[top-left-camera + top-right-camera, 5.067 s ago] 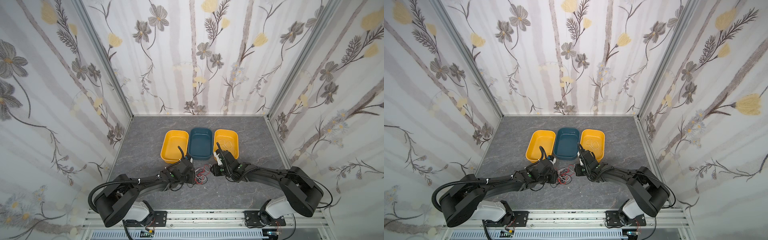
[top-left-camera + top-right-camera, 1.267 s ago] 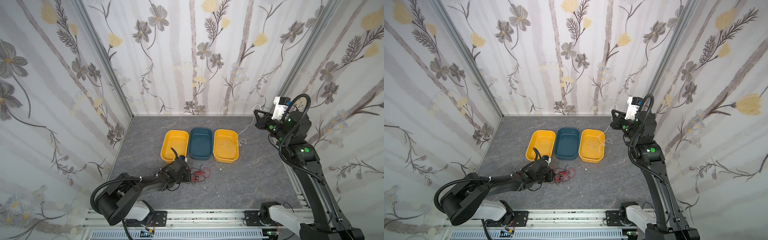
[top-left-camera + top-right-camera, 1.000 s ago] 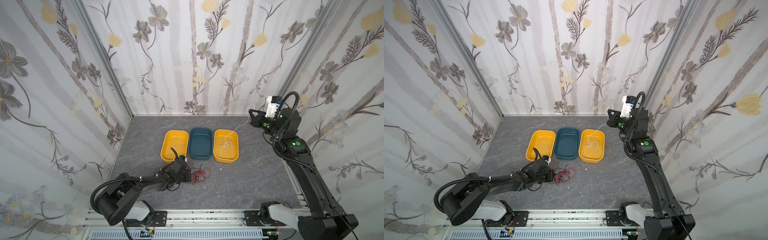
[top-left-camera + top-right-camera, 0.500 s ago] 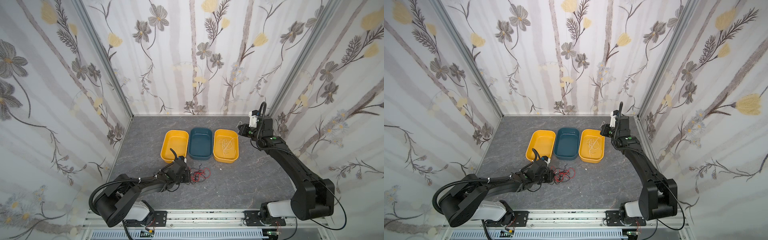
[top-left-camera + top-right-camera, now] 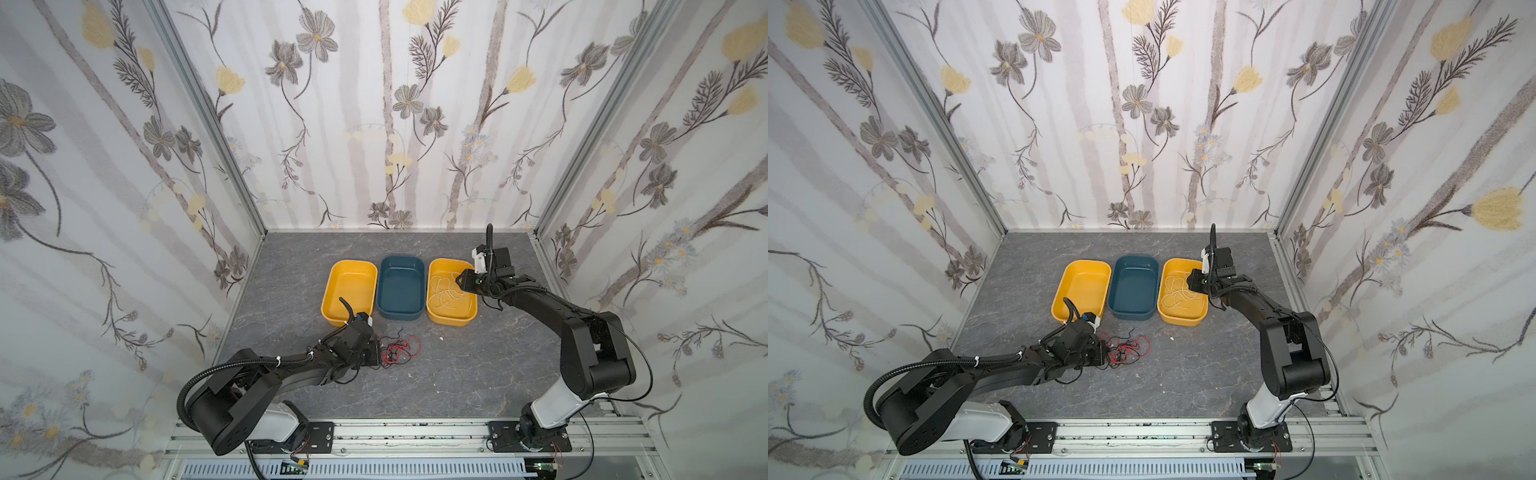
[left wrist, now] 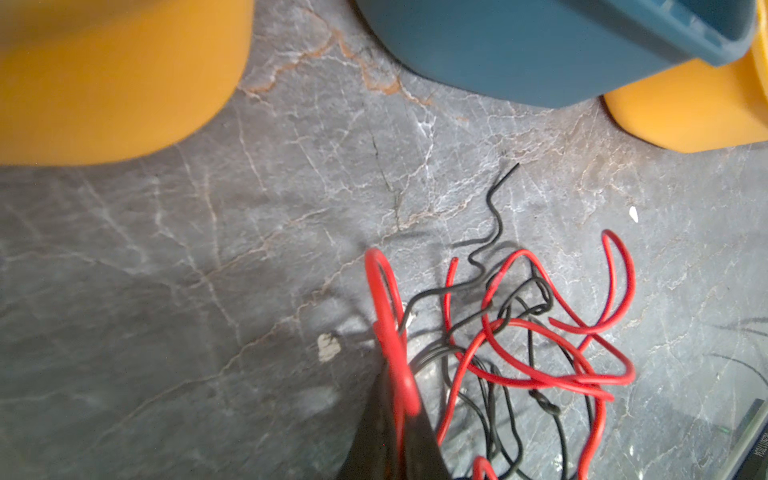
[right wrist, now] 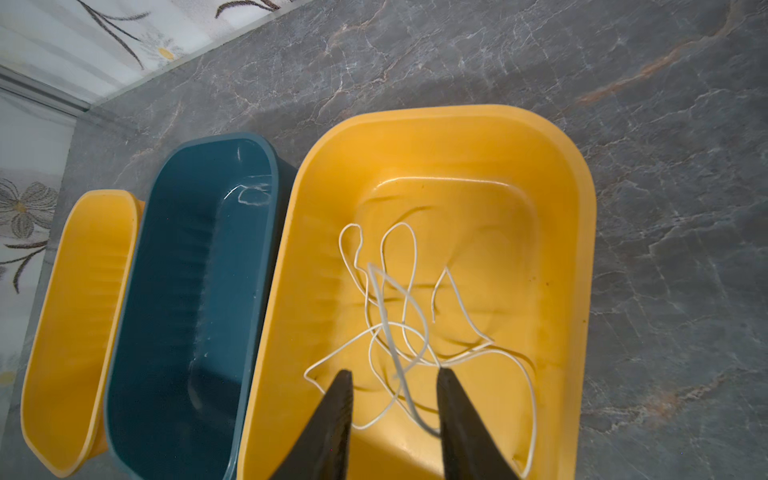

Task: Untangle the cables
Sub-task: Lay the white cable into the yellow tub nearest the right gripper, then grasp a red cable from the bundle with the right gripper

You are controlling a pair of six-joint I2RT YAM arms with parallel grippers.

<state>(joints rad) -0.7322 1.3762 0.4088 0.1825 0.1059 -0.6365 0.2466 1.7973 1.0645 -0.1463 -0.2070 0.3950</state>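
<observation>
Cables [image 5: 398, 352], red and black, lie tangled at the blue bin's [image 5: 401, 286] 6 o'clock, left gripper [image 6: 392, 390] clamped on a red cable [image 6: 388, 324]. At its 3 o'clock a white cable [image 7: 386, 316] lies looped in a yellow bin [image 7: 584, 216], right gripper [image 7: 395, 386] above, jaws apart.

nothing here reads clearly; a dark tag [image 6: 753, 444] out past the table's edge carries print too blurred to make out.
</observation>
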